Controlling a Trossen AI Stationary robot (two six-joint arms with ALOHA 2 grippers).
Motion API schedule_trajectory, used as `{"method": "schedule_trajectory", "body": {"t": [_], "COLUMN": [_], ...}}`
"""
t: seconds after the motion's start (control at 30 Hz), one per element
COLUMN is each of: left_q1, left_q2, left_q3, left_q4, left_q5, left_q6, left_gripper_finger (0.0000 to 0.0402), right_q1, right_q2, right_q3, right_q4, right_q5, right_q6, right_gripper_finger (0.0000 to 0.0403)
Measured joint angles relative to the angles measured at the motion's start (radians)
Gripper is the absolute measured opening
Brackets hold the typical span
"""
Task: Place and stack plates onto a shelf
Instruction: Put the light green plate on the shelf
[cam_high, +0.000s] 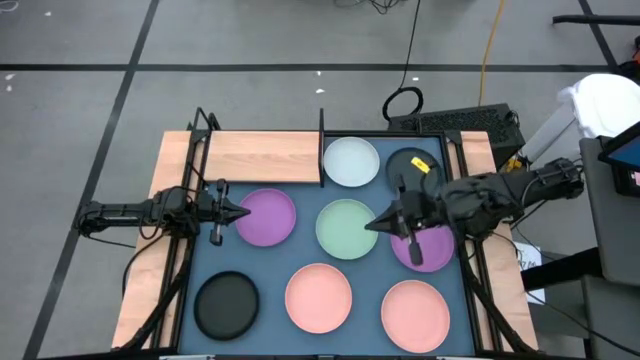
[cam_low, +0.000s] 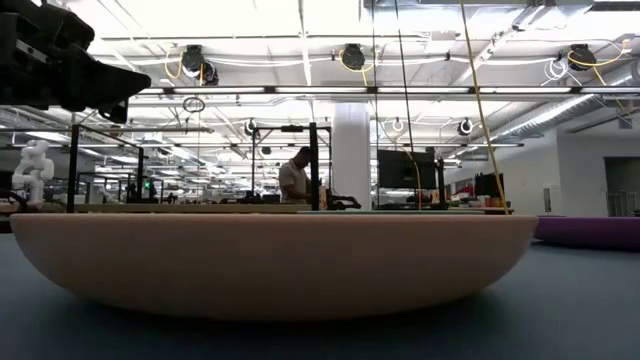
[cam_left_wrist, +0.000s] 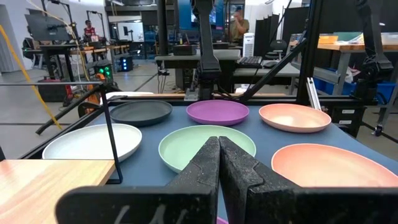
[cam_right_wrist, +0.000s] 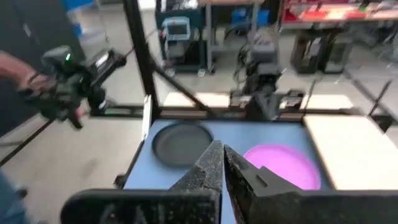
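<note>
Behind the right gripper (cam_high: 378, 224), one purple plate (cam_high: 428, 249) hides partly.

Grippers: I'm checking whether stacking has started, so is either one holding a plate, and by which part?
Neither. The left gripper is shut and empty above a purple plate; the right gripper is shut and empty over the green plate.

Around the table lies a grey concrete floor (cam_high: 250, 40) crossed by dark painted lines (cam_high: 130, 70), with a yellow cable (cam_high: 490, 50) trailing over it. Beyond stretches an open workshop under a white ceiling with long strip lights (cam_low: 330, 90), a thick white column (cam_low: 352, 150) mid-room. A person (cam_low: 294, 178) stands among dark monitors (cam_low: 405, 168) and black-framed workbenches (cam_left_wrist: 205, 59).
</note>
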Motion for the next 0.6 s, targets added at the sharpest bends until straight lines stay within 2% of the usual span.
{"method": "schedule_trajectory", "body": {"t": [0.27,0.43,0.6], "left_q1": [0.0,0.0,0.0], "left_q2": [0.0,0.0,0.0], "left_q3": [0.0,0.0,0.0], "left_q4": [0.0,0.003,0.078], "left_q5": [0.0,0.0,-0.002], "left_q6": [0.0,-0.001,-0.127], "left_gripper_finger": [0.0008,0.0008,0.0008], "right_q1": [0.034,0.049,0.053], "right_q2": [0.072,0.101,0.116], "right_q3": [0.02,0.02,0.02], "right_q4": [-0.044,-0.072,-0.074], "right_q5": [0.01,0.051,0.055], "right_q6": [0.076,0.098,0.099], "right_gripper_finger": [0.0,0.0,0.0]}}
